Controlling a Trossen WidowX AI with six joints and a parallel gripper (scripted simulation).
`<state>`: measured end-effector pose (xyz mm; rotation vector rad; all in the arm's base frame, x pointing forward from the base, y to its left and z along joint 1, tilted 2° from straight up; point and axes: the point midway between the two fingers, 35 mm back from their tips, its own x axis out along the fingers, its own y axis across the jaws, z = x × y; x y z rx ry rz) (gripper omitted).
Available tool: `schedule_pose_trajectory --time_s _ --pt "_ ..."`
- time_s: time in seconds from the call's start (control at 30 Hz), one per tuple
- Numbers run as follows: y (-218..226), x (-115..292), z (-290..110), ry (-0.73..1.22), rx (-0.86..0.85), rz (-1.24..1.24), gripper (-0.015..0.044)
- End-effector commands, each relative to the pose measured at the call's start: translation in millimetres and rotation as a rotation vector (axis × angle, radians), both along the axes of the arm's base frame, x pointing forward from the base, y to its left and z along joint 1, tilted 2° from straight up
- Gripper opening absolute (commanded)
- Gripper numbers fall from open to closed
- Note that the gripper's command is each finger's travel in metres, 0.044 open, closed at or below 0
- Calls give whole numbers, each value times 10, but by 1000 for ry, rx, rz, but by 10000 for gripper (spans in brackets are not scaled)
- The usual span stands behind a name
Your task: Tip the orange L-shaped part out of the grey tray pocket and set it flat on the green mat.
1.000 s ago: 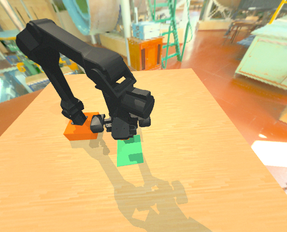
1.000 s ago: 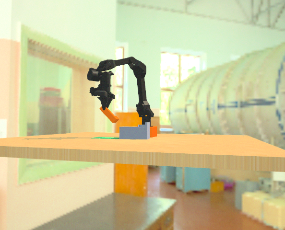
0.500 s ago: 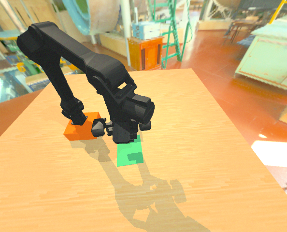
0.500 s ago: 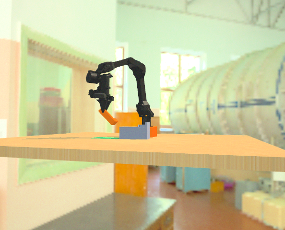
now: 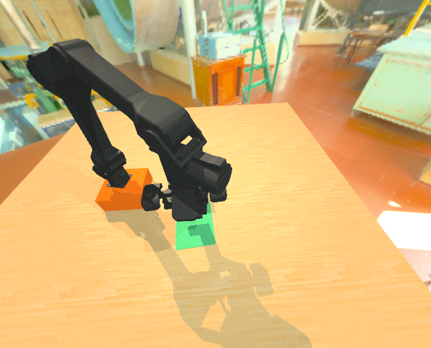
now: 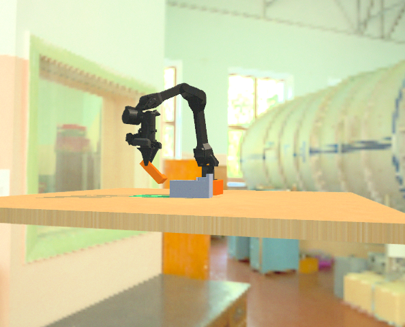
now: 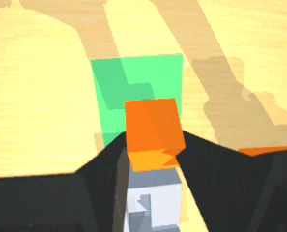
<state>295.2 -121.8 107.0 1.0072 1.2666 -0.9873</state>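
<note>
We see open air under the gripper point(image 6: 146, 162), which hangs over the green mat point(image 7: 143, 79) pinching the tilted orange part point(image 6: 154, 172). The grey tray point(image 6: 190, 189) stands just right of the part's low end; the arm's orange base block point(image 5: 128, 191) stands beyond it.

grey tray point(image 7: 153, 205) cut off below, arm point(image 5: 178, 149) hides mat's point(image 5: 195, 233) near end

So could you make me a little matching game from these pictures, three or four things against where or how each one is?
Things:
1. orange part
2. grey tray
3. green mat
4. jaws

States:
a. lying flat on the table
b. shut on one end of a piece
c. hanging tilted in the air
d. standing on the table, pocket vacant

Pairs: 1-c, 2-d, 3-a, 4-b
</note>
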Motion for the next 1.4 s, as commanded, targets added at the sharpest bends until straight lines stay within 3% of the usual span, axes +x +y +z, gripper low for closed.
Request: schedule_pose_trajectory --time_s 0.0,0.8,1.37 --pt "7 -4 -86 3 5 4 0" --pt "1 12 -452 3 5 4 0" --pt "1 12 -463 3 5 4 0"
